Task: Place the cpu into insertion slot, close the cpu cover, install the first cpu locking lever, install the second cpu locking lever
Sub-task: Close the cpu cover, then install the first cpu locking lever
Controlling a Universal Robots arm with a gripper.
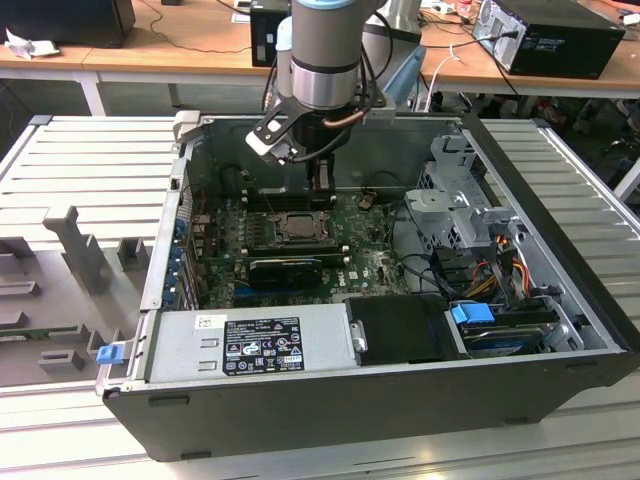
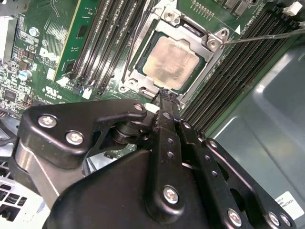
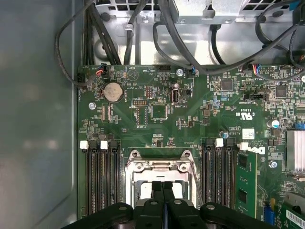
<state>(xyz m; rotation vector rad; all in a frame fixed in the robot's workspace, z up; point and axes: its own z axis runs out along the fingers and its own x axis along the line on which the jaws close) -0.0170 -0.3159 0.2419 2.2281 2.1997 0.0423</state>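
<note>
The cpu (image 2: 171,62), a pale square chip, lies in the insertion slot (image 1: 298,226) on the green board. The cpu cover (image 2: 206,64), a grey metal frame, lies flat around it, and its hinge end (image 3: 159,166) appears in the first wrist view. One thin locking lever (image 2: 267,36) sticks out sideways over the memory slots. The other lever (image 2: 136,45) runs along the opposite side of the socket. My gripper (image 2: 164,93) is shut with nothing in it, its tips right at the socket's edge. The exterior view has the gripper (image 1: 322,185) just behind the socket.
The board sits deep in an open computer case (image 1: 560,200). Black memory slots (image 3: 101,176) flank the socket on both sides, one holding a green module (image 3: 247,179). Cables (image 3: 190,43) hang past the board's edge. A power supply (image 1: 250,345) and drive bay (image 1: 500,325) fill the near side.
</note>
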